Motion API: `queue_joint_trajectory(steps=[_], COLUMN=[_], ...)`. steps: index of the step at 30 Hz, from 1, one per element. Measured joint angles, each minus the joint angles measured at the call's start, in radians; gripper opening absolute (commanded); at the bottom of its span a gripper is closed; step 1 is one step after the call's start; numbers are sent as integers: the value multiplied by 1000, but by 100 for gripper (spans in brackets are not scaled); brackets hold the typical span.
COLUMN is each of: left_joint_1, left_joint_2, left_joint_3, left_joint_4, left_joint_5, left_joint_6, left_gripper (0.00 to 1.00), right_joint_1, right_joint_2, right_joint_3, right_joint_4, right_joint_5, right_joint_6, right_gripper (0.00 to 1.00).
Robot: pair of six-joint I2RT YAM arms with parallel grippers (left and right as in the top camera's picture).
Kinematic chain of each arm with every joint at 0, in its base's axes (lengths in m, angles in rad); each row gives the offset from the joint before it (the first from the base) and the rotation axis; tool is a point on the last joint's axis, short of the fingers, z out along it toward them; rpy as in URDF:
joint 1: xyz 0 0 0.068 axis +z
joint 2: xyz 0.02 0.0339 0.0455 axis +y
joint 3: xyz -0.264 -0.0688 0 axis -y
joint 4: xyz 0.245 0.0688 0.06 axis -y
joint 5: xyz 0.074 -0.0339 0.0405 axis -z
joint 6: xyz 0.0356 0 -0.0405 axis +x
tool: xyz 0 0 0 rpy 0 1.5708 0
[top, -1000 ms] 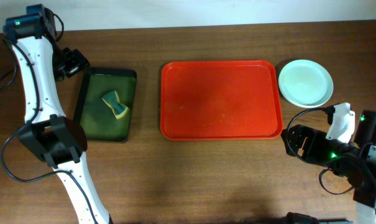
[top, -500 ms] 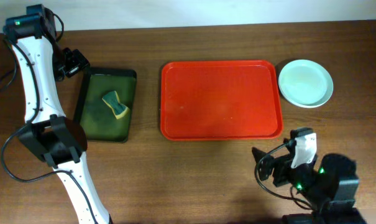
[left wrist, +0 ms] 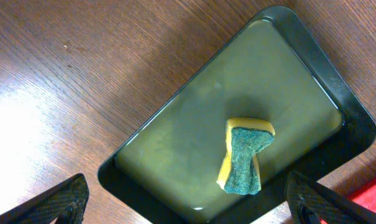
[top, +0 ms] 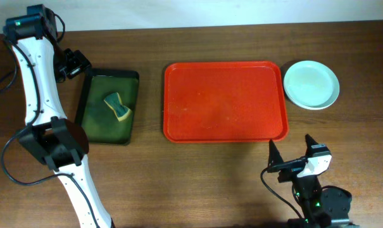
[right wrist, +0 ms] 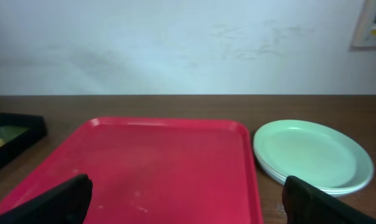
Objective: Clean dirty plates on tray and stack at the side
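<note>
Right gripper (top: 289, 151) first: its two fingers are spread wide with nothing between them. It hangs over the table (top: 178, 183) just off the near edge of the red tray (top: 224, 101), pointing toward it. On my right wrist feed I look across the tray's floor between the two fingertips.

Over on the other side, the left gripper (top: 73, 64) is also fully spread and carries nothing. It sits by the far left corner of the green tray (left wrist: 337, 93), and its wrist camera looks straight down into that tray.

The plates (top: 311, 84) sit in a stack on the table, just beside the red tray's far right corner and off its rim. The top one is pale green and looks free of smears from here. At the stack's edge I count what may be three rims in the right wrist view, but the feed is too soft for me to be sure.

A yellow sponge (left wrist: 245, 155) with a green scouring face lies in the green tray, roughly at its middle, on what looks like a film of murky liquid.
</note>
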Motion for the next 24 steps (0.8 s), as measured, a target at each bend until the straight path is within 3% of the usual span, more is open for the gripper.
queue_joint_trajectory(steps=[5, 24], left_joint_1=[0, 0], left_joint_2=[0, 0], left_joint_3=[0, 0], left_joint_4=[0, 0], left_joint_5=[0, 0], left_joint_6=[0, 0], left_gripper=[99, 99], right_joint_1=[-3, 30], right_joint_2=[-2, -3], right_joint_3=[-158, -177], right_joint_4=[232, 181], right_joint_5=[17, 130], right_joint_6=[0, 13], right_gripper=[98, 98])
